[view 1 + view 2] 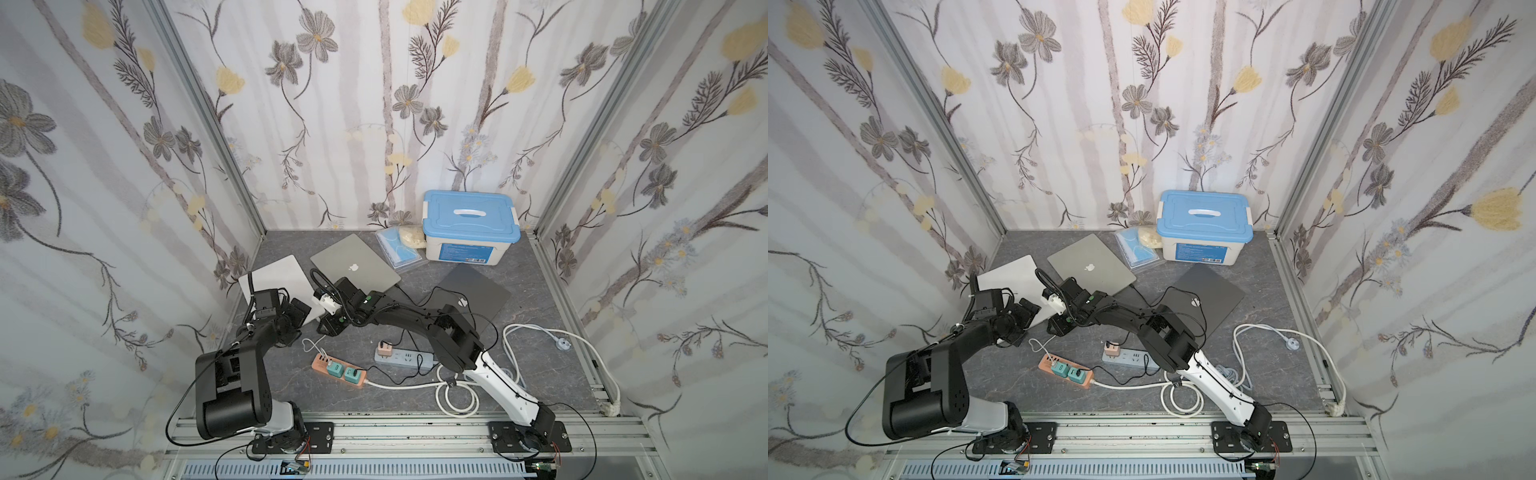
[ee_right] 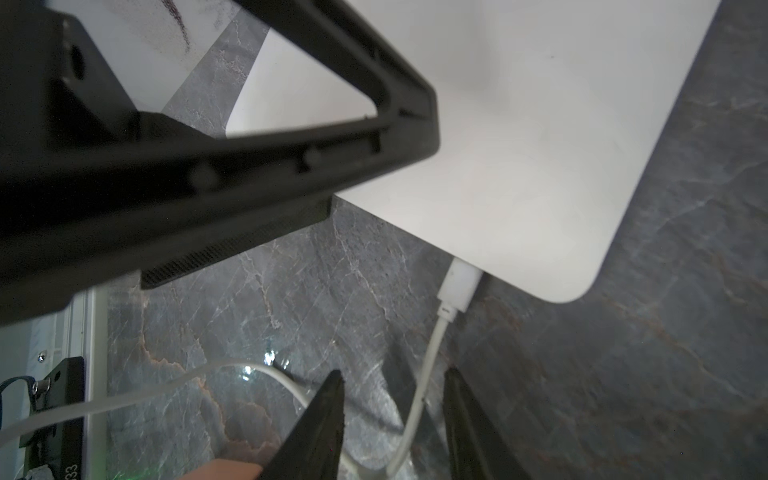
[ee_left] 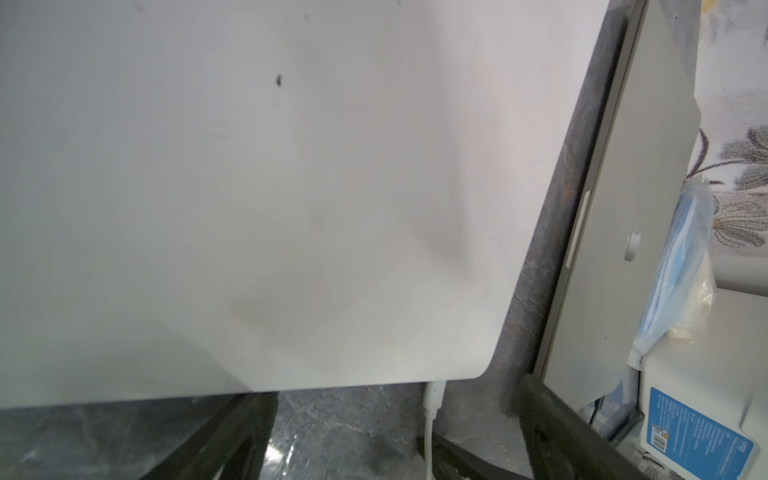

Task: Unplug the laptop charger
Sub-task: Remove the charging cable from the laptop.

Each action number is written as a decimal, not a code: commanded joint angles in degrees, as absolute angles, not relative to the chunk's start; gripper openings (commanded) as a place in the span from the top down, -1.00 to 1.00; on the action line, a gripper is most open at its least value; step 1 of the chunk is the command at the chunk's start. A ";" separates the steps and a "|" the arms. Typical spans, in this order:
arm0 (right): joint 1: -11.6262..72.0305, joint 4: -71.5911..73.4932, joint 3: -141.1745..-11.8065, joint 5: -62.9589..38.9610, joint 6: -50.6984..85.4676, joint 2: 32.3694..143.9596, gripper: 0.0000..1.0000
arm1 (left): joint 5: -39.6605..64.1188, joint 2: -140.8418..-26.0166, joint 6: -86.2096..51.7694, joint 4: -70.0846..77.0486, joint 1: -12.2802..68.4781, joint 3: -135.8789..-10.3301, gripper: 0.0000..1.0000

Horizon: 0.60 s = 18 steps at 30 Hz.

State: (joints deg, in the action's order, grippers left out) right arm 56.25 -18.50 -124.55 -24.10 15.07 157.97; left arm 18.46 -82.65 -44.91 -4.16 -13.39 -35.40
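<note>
My right fingers (image 2: 328, 419) look like matt black plastic. Between them, the charger cable (image 2: 430, 357) reads as smooth white plastic with a slight sheen. Just ahead of them, the white laptop (image 2: 519, 145) has a smooth, matt lid. The worktop (image 2: 623, 374) around the fingertips looks like dark veined stone, polished enough to catch glare. Beyond my left fingers (image 3: 552, 415), the silver laptop (image 3: 631, 158) looks like satin metal.

Tabletop (image 1: 540, 299): left laptop (image 1: 276, 274); middle laptop (image 1: 353, 266) behind and right of it; right laptop (image 1: 478, 291) farthest right. Box (image 1: 469, 228) stands behind right laptop. Left power strip (image 1: 338, 371) and right power strip (image 1: 405, 358) lie in front of the laptops. Charger plug (image 2: 459, 286) sits in left laptop's edge.
</note>
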 commanded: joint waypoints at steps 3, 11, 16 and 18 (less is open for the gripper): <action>56.30 -23.19 -124.76 -19.66 13.80 158.29 0.37 | 17.01 -84.15 -45.67 -5.46 -13.37 -34.98 -0.87; 56.25 -23.64 -124.80 -18.47 13.70 157.77 0.63 | 16.31 -83.22 -45.19 -6.28 -13.13 -34.28 -0.86; 56.17 -24.38 -124.79 -18.29 13.88 157.33 0.85 | 16.00 -83.01 -45.00 -6.48 -12.98 -34.15 -0.87; 56.08 -24.84 -124.72 -18.14 13.97 157.15 0.92 | 16.00 -83.06 -45.01 -6.42 -12.86 -34.02 -0.87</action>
State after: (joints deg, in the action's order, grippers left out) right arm 56.14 -20.69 -124.66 -19.73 14.02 157.64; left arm 17.82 -82.76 -44.99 -1.19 -12.88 -34.59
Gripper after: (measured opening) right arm 0.053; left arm 0.932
